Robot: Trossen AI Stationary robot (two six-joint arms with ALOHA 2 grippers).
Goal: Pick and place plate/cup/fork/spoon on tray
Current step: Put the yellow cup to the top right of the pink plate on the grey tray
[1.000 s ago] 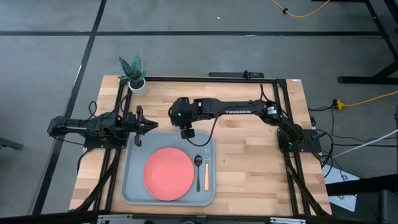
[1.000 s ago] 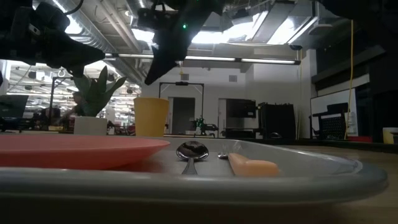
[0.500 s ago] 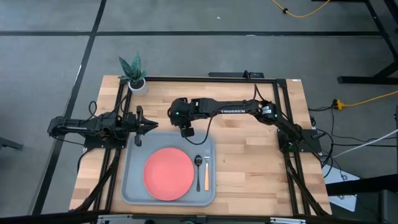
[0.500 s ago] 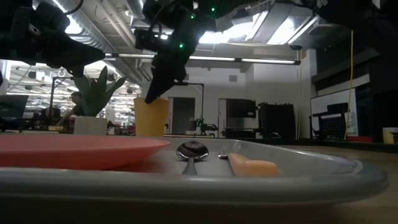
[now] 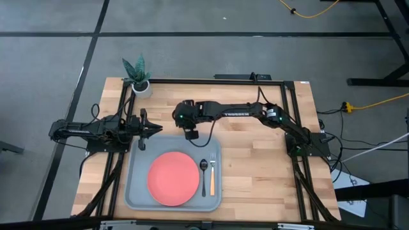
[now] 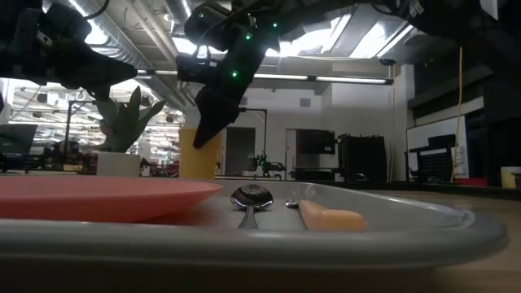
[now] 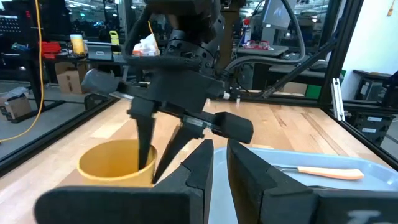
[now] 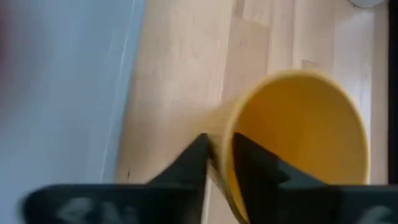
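Observation:
The yellow-orange cup (image 7: 115, 165) stands upright on the wooden table just beyond the far edge of the grey-blue tray (image 5: 137, 156). My right gripper (image 5: 190, 134) covers the cup in the high view and is not yet shut on its rim. The coral-pink plate (image 5: 172, 177), the dark spoon (image 5: 203, 167) and the orange-handled fork (image 5: 212, 176) lie in the tray. My left gripper (image 5: 155, 130) hangs shut and empty at the tray's far left corner, pointing toward the cup. My right gripper is closing on the cup's wall at the rim (image 8: 221, 146), on the side toward the tray. One finger (image 8: 252, 165) is inside the cup and the other (image 8: 193, 165) is outside. The fingers come from above, pointing down. The cup stands upright with its base on the table.
A white pot with a green plant (image 5: 137, 76) stands at the table's far left corner. Black frame rails run along the table's left, right and far edges. Bare wood lies to the right of the tray.
My right gripper has come down and a little toward the table's left and far edges, over the cup's rim. The cup has stayed where it was.

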